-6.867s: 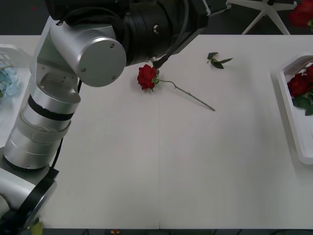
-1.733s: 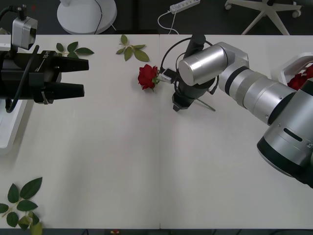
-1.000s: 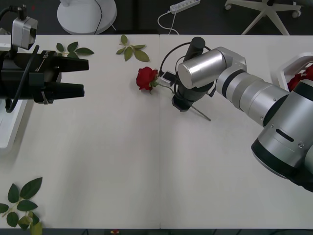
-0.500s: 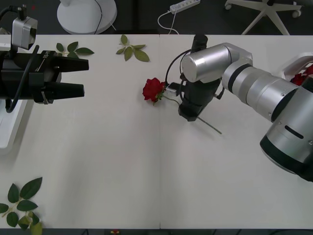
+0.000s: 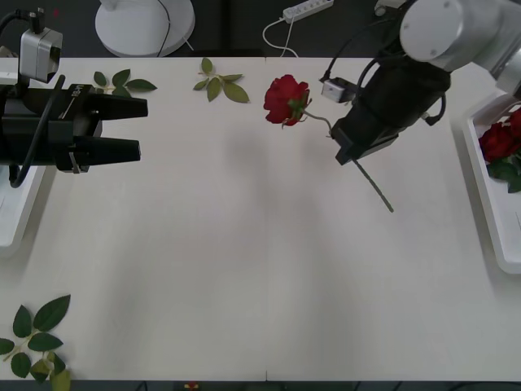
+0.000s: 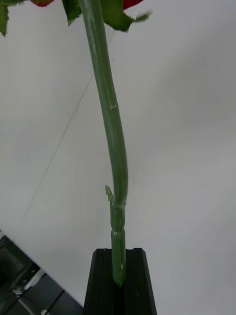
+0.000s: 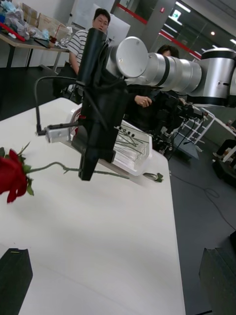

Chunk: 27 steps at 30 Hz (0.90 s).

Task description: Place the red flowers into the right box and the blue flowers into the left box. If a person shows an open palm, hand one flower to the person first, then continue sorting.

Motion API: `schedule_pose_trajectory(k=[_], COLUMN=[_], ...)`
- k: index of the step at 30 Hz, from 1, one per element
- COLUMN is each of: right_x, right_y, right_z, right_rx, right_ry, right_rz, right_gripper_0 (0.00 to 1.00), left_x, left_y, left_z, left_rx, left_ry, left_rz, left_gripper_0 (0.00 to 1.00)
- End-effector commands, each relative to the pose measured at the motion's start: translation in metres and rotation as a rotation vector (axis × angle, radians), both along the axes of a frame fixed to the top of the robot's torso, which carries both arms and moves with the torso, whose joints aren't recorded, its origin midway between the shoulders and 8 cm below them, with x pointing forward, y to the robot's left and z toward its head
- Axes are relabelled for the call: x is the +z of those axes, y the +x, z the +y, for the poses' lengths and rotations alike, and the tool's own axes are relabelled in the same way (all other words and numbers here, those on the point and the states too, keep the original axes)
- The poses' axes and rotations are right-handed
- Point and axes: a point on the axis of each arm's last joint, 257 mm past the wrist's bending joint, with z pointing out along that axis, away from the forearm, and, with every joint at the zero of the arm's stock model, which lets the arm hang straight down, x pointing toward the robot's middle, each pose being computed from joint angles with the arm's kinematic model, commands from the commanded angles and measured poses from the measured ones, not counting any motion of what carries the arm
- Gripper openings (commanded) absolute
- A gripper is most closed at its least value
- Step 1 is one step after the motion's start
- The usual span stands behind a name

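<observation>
A red flower (image 5: 285, 99) hangs above the table, lifted by its stem (image 5: 370, 181). My right gripper (image 5: 345, 155) is shut on that stem, which slants down past it. In the right wrist view the green stem (image 6: 112, 138) runs up from between the closed black fingers (image 6: 101, 283). The left wrist view shows the bloom (image 7: 12, 177) and the right gripper (image 7: 87, 172) in mid-air. The right box (image 5: 485, 189) at the right edge holds more red flowers (image 5: 496, 142). My left gripper (image 5: 142, 128) hovers open at the left, over the left box (image 5: 16, 218). The blue flowers are out of view.
Loose leaf sprigs lie at the back (image 5: 221, 83), at the back left (image 5: 122, 80) and at the front left corner (image 5: 34, 336). A round white stand base (image 5: 146, 24), a power strip (image 5: 308, 10) and chair legs (image 5: 444, 20) lie beyond the far table edge.
My right gripper has closed on the rose's stem, lifted it off the table and carried it up and to the right. The left arm has held still since swinging back to the left.
</observation>
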Motion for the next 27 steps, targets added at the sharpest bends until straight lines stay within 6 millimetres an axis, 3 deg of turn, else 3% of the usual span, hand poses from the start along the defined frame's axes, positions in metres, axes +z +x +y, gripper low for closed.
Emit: schedule_pose_trajectory(k=[1,4,10,20,27], right_x=[0.043,0.063,0.081,0.059,0.041], right_y=[-0.001,0.0,0.003,-0.02,-0.028], right_z=[-0.072,-0.127,-0.216,-0.347,-0.412], right_rx=[-0.238,-0.337,-0.497,-0.656,-0.708], right_ry=[0.043,0.024,-0.023,-0.091,-0.038], right_rz=[0.03,-0.003,-0.064,-0.104,-0.136], right_gripper_0=[0.0,0.0,0.0,0.0,0.0], left_x=[-0.001,-0.001,-0.001,-0.001,-0.001], left_y=[-0.004,-0.004,-0.004,-0.004,-0.004], left_z=[-0.002,-0.002,-0.002,-0.002,-0.002], left_rx=[0.003,0.003,0.003,0.003,0.003], left_ry=[-0.015,-0.015,-0.015,-0.015,-0.015], left_rz=[0.061,0.061,0.061,0.061,0.061], left_gripper_0=[1.0,1.0,1.0,1.0,1.0])
